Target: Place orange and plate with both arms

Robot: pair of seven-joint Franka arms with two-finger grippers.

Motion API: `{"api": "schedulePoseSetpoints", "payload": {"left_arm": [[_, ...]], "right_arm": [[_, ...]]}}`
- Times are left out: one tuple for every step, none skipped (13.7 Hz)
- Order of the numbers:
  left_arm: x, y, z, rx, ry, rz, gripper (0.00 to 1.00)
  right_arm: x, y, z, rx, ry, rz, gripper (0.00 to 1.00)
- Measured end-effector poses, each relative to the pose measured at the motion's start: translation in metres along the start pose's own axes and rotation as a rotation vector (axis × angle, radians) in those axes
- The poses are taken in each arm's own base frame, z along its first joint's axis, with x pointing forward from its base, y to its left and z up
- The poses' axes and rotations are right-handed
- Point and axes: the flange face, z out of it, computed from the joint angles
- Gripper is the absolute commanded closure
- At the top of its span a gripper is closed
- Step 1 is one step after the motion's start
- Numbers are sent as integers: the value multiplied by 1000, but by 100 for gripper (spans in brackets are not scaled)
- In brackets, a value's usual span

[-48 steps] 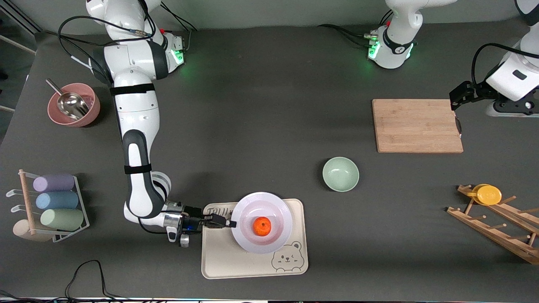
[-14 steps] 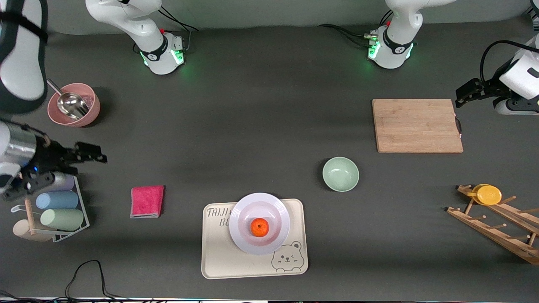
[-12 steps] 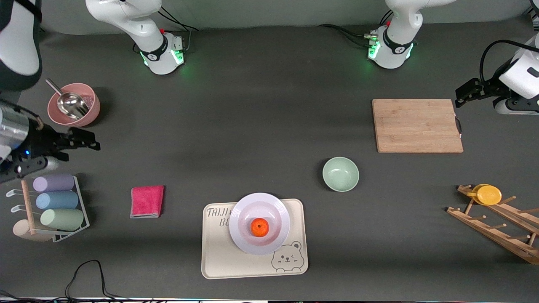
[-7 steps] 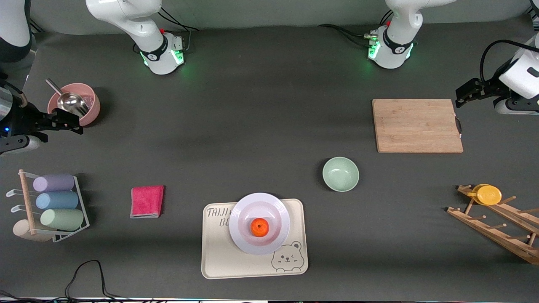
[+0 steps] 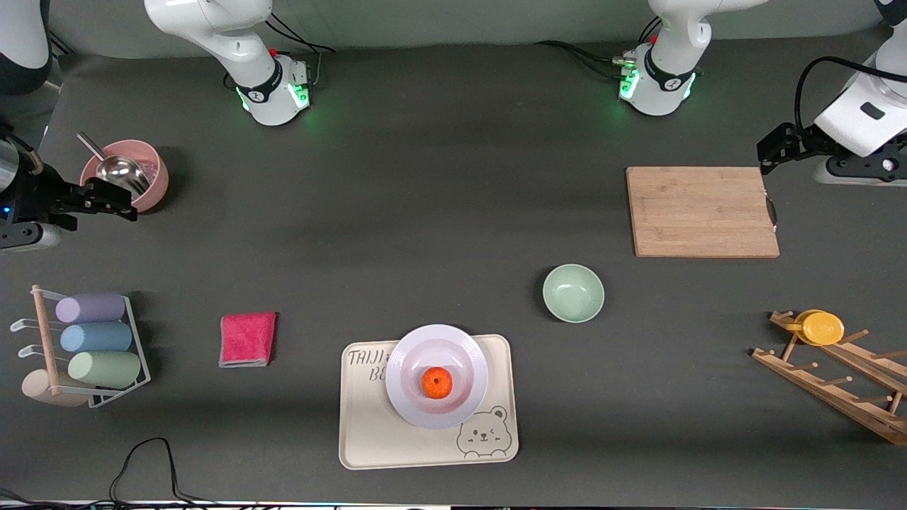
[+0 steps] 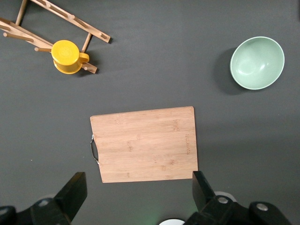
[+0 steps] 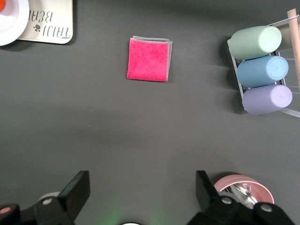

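The orange (image 5: 437, 382) lies in the middle of the white plate (image 5: 405, 353). The plate rests on the beige bear tray (image 5: 375, 433) near the table's front edge. My right gripper (image 5: 117, 202) is open and empty, up over the table beside the pink bowl (image 5: 145, 185), well away from the plate. In the right wrist view the plate's rim (image 7: 11, 29) and a sliver of the orange (image 7: 2, 4) show at the corner, with the right gripper (image 7: 140, 190) open over bare table. My left gripper (image 5: 769, 150) is open and empty, over the table beside the wooden cutting board (image 5: 701, 211); the left wrist view shows it (image 6: 139, 192) the same way.
A mint-green bowl (image 5: 573, 292) stands between the tray and the board. A pink cloth (image 5: 246, 338) lies beside the tray toward the right arm's end. A rack of pastel cylinders (image 5: 92, 338) and a wooden rack with a yellow cup (image 5: 820, 327) sit at the table's ends.
My right arm has let go of the plate's rim and drawn back to the pink bowl at its end of the table, uncovering the pink cloth. My left gripper shifted slightly.
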Motion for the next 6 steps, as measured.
{"api": "schedulePoseSetpoints", "payload": {"left_arm": [[0,-2,-3,-4,6,-5,0],[0,-5,-6,-17,12,-12,0],[0,-9,-9,-34,19,-23,0],[-1,-15,-11,-49,24,-35,0],[-2,-20,-12,-56,25,-44,0],[-2,-23,-12,-59,23,-50,0]], "right_arm": [[-1,0,-1,0,2,1,0],[-1,0,-1,0,2,2,0],[-1,0,-1,0,2,8,0],[-1,0,-1,0,2,17,0],[-1,0,-1,0,1,22,0],[-1,0,-1,0,1,25,0]]}}
